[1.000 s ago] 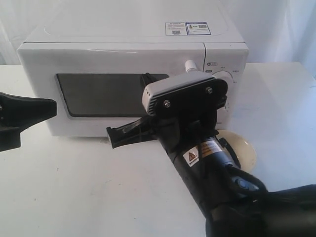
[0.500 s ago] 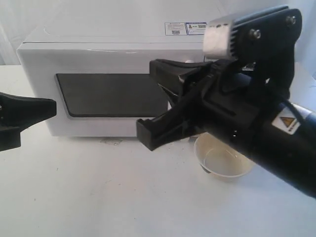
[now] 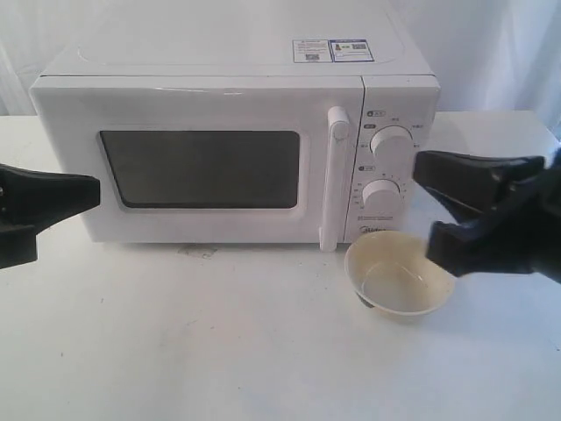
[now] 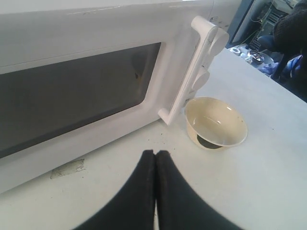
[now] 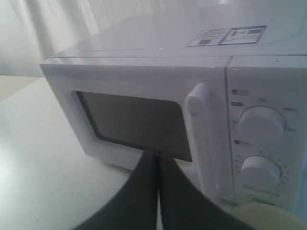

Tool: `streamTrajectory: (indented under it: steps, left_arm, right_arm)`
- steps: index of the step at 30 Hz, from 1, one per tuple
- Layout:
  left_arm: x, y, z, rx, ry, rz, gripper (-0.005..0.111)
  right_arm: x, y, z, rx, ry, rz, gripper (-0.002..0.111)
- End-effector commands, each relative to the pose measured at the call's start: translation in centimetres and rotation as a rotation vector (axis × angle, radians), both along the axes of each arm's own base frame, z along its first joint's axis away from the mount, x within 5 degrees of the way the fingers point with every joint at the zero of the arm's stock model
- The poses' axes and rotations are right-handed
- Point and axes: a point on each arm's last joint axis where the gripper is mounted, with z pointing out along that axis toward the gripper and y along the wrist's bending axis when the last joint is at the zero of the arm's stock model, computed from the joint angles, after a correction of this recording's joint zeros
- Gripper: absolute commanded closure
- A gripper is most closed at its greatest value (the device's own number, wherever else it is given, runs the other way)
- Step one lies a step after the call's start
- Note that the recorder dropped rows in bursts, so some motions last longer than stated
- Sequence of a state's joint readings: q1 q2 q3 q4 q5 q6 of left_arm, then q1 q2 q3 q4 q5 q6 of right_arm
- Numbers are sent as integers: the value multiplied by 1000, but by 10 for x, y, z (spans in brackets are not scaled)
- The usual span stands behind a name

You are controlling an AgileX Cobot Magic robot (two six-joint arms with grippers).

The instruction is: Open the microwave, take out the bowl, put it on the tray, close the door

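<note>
The white microwave (image 3: 219,88) stands at the back of the table, its door (image 3: 197,105) closed and the bar handle (image 3: 334,175) flush. The cream bowl (image 3: 399,279) sits upright on the table in front of the knob panel and also shows as the bowl (image 4: 216,120) in the left wrist view. My right gripper (image 3: 422,167) hovers right of the knobs, above the bowl, shut and empty; its tip (image 5: 157,154) points at the door. My left gripper (image 3: 92,191) is left of the oven window, shut (image 4: 155,153), holding nothing. The tray is out of view.
Two round knobs (image 3: 390,140) sit on the oven's right panel. A scuffed patch (image 3: 197,251) marks the white table just under the door. White curtain hangs behind the oven. Clutter lies beyond the table's far corner (image 4: 254,52).
My right arm has swung away from in front of the door, up and over to the right side. The handle, knobs and bowl now show unblocked. The left gripper has stayed still.
</note>
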State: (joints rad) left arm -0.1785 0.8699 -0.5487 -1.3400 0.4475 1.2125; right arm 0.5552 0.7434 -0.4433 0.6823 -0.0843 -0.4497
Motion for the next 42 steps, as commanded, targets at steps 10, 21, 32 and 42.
streamTrajectory:
  steps: [10,21,32,42]
  left_arm:
    - [-3,-2,0,-18,5,-14,107]
    - [-3,-2,0,-18,5,-14,107]
    - [-3,-2,0,-18,5,-14,107]
    - [-3,-1,0,-17,4,-10,107]
  right_arm:
    - [-57,-60,-44,137,-111,-268,108]
    - [-78,-75,-65,175,-213,-417,108]
    - [-83,-75,-74,149,-170,-481,108]
    - [-82,-75,-77,133,-161,-481,108]
